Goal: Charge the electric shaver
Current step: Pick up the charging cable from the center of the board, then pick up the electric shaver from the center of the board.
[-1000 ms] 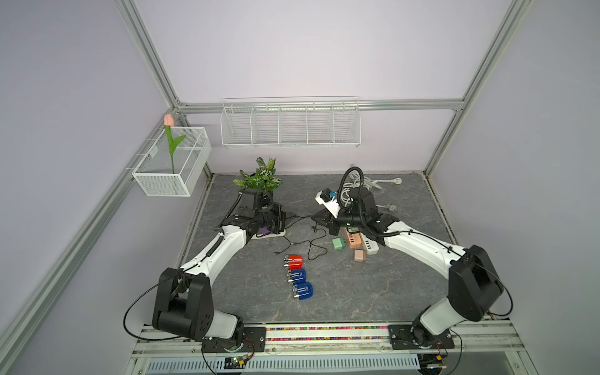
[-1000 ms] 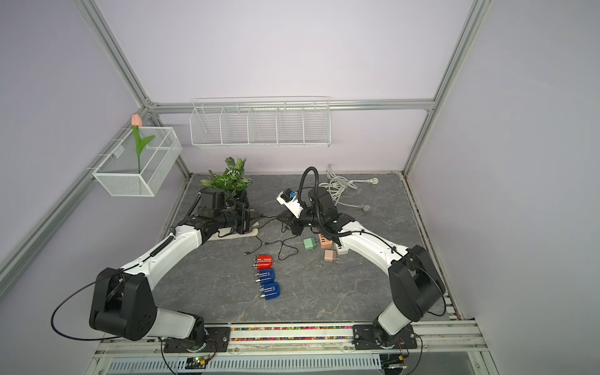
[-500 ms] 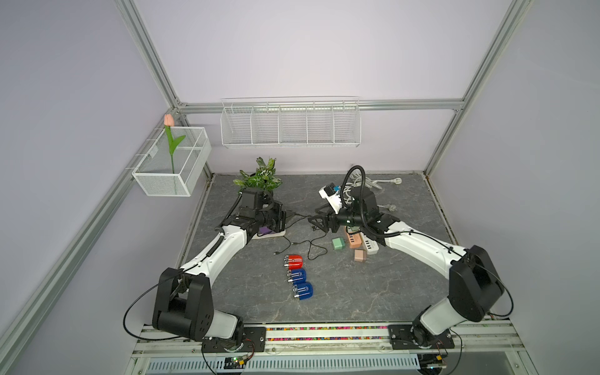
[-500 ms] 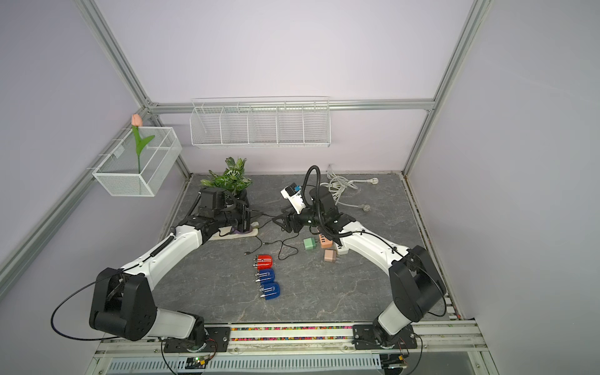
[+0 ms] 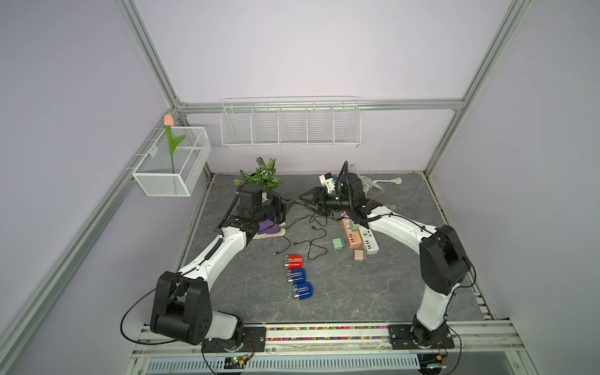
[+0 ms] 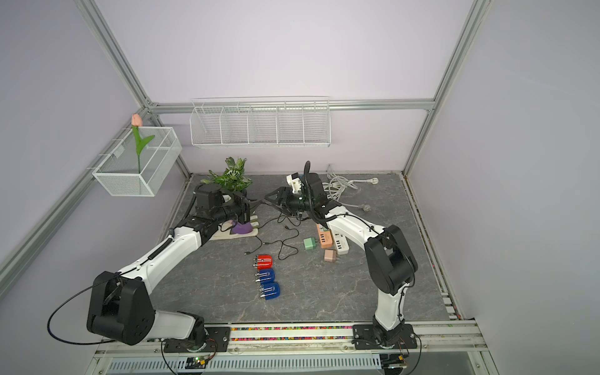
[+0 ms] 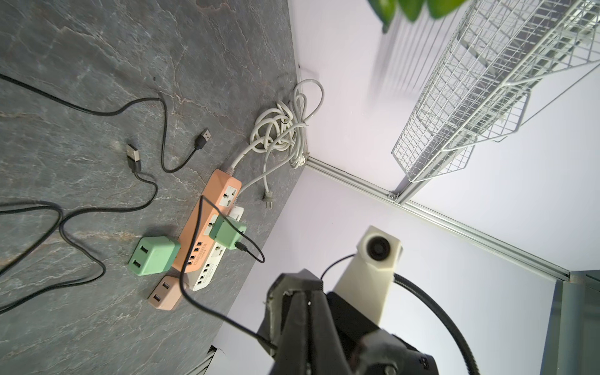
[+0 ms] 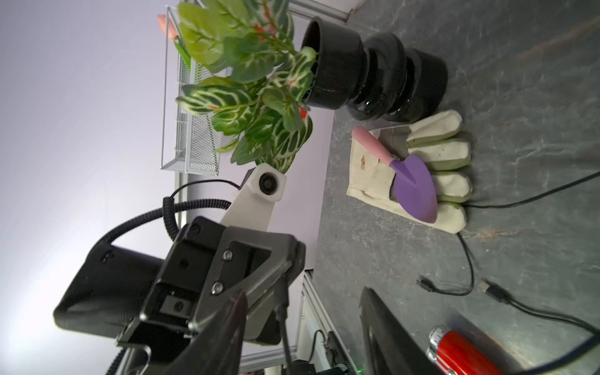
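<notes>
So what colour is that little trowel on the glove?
Trowel: purple blade, pink handle; clearest in the right wrist view.

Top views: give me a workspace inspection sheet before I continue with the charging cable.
Surface: grey stone-look tabletop, nothing spilled.
Job's things: red shaver and blue shavers in a row; green adapter plugged into orange power strip.
Clutter: loose green adapter, tan adapter, white power strip, glove with purple trowel, potted plant.
Grippers: left gripper shut on black cable; right gripper open, empty.
Cables: black cable runs from green adapter to left gripper; other black cables lie loose; white cords coiled at back.
Surroundings: wire shelf, mesh basket with tulip.
</notes>
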### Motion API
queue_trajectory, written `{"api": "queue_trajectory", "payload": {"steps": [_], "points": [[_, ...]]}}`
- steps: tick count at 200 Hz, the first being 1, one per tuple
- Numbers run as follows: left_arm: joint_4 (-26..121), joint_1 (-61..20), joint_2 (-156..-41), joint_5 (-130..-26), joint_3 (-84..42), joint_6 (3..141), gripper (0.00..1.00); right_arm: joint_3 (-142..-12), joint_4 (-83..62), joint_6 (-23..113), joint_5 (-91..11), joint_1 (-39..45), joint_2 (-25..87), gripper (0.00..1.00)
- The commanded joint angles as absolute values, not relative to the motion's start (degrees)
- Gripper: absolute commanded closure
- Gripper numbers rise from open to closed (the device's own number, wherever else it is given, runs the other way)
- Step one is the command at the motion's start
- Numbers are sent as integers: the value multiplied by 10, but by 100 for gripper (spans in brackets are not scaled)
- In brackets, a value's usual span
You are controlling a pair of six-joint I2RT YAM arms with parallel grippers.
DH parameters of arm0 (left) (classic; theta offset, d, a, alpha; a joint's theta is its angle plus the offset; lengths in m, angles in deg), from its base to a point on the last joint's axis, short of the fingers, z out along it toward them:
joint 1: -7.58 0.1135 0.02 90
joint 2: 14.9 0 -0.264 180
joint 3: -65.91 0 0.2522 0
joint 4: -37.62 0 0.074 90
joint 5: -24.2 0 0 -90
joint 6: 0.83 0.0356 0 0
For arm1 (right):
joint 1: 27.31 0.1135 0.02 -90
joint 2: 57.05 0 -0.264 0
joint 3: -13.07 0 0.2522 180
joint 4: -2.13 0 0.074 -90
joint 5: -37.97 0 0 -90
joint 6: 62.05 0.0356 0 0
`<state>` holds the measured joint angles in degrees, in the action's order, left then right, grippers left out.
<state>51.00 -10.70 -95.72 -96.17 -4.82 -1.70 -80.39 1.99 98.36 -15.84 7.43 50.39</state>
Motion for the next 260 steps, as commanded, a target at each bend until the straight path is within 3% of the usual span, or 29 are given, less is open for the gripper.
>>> {"api": "queue_trajectory", "payload": {"steps": [1,24,92,135,162,223,244,260], "points": [[487,-110,-966,-955,-41,-19,100,-805,126,1164,-109,77,517,48],[485,-110,-974,-955,-41,-12,100,-763,196,1240,-124,79,511,50],[479,-110,-989,-955,-42,-7,100,-754,265,1330,-123,85,536,75],[477,-109,-992,-958,-43,-7,100,-740,266,1338,-128,86,540,78],[480,-109,-992,-958,-39,-6,100,-744,263,1336,-137,84,543,92],[532,-109,-973,-947,-49,8,100,-732,216,1286,-124,77,528,93],[641,-110,-947,-920,-64,18,66,-712,200,1232,-101,65,516,93],[769,-110,-928,-906,-77,14,50,-702,141,1133,-64,55,502,93]]}}
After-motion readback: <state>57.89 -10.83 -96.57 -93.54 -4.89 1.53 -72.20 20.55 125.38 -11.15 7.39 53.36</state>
